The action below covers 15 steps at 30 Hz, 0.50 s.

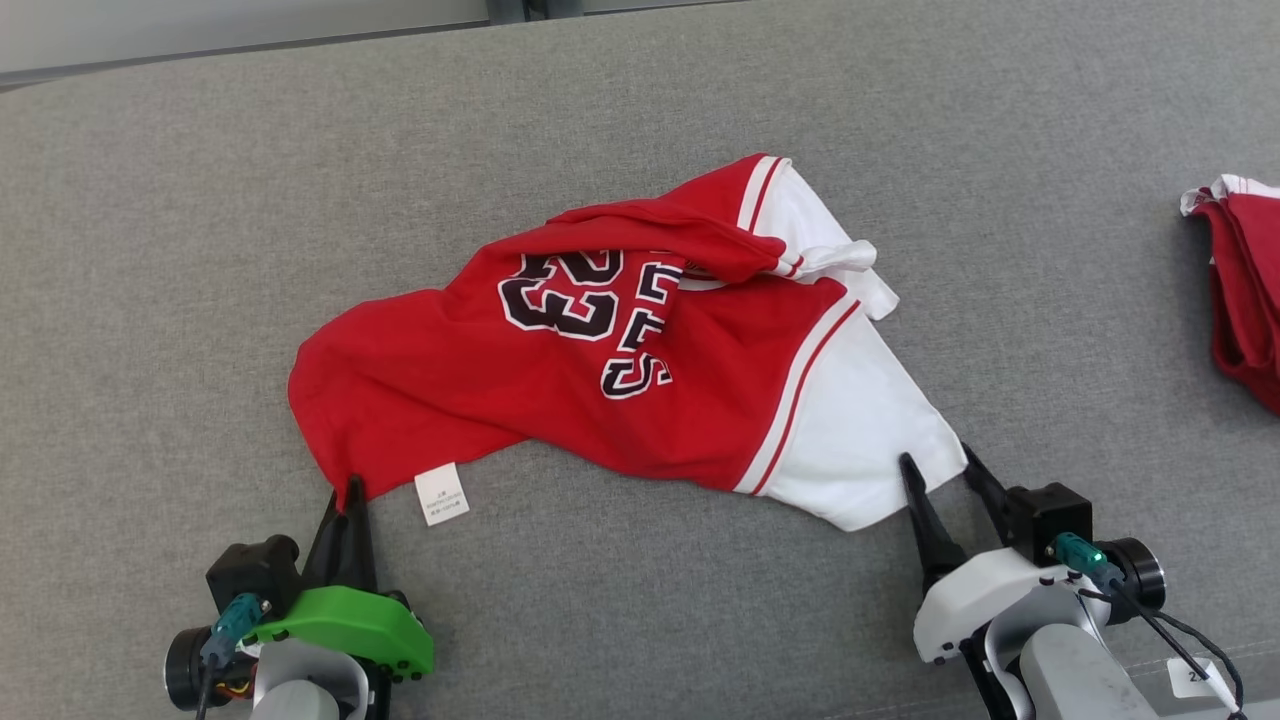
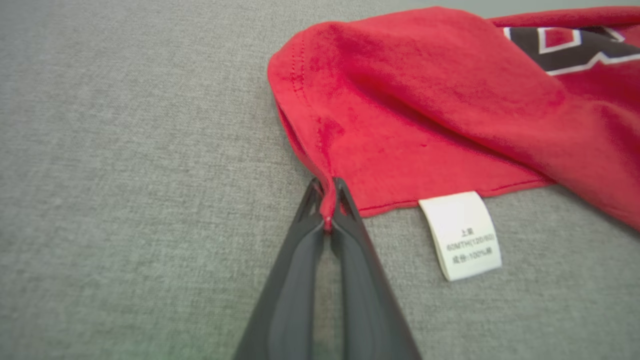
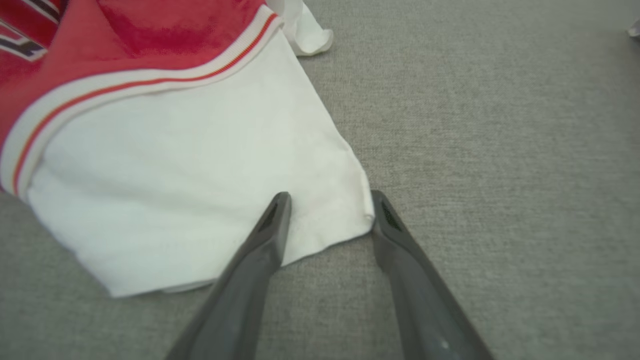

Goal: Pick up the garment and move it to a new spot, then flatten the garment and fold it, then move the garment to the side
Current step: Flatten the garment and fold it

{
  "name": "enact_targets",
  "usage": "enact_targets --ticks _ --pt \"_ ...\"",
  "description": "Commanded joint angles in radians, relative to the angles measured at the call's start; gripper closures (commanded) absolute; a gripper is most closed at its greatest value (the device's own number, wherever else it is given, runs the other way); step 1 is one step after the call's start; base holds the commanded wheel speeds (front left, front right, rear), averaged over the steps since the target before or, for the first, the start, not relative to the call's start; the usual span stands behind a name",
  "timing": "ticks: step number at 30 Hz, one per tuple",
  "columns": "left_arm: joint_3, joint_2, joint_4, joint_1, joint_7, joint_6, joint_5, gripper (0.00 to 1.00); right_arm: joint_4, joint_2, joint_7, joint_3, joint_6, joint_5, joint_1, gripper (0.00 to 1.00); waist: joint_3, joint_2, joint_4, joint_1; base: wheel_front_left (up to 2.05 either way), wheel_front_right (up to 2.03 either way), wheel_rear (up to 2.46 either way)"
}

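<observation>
The garment (image 1: 620,380) is a red jersey with white sleeves and dark numbers, lying crumpled across the grey surface. My left gripper (image 1: 350,495) is shut on its red near-left hem corner (image 2: 327,200); a pinch of red cloth sits between the fingertips. A white care label (image 2: 462,235) lies just right of that grip. My right gripper (image 1: 940,462) stands open around the corner of the white sleeve (image 3: 200,190). One finger (image 3: 272,225) lies on the white cloth and the other touches the sleeve's edge (image 3: 367,215).
A second red and white garment (image 1: 1240,290) lies at the right edge of the grey fabric surface (image 1: 200,250). A pale wall strip runs along the far edge (image 1: 200,30). A white tag (image 1: 1195,680) lies near my right wrist.
</observation>
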Motion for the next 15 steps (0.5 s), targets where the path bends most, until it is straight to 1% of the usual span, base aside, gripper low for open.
enact_targets --ticks 1,5,10,15 --pt "0.000 0.003 -0.003 0.010 0.002 0.006 0.005 1.00 0.025 -0.003 0.011 0.002 -0.001 0.016 0.006 1.00 -0.002 0.0000 0.004 0.0000 0.00 0.00 0.00" --pt "0.013 0.003 -0.021 0.016 0.002 0.010 -0.006 1.00 -0.006 -0.003 0.007 -0.018 -0.002 0.057 -0.007 1.00 -0.019 0.0000 0.011 0.0000 0.00 0.00 0.00" --pt "0.028 0.003 -0.057 0.031 0.002 -0.002 0.012 1.00 -0.090 0.001 0.005 -0.039 -0.001 0.175 -0.030 1.00 -0.075 0.0000 0.007 0.0000 0.00 0.00 0.00" --pt "0.060 0.003 -0.162 0.028 0.002 -0.011 0.035 1.00 -0.190 0.001 0.004 -0.053 -0.001 0.257 -0.069 1.00 -0.137 0.0000 0.002 0.0000 0.00 0.00 0.00"
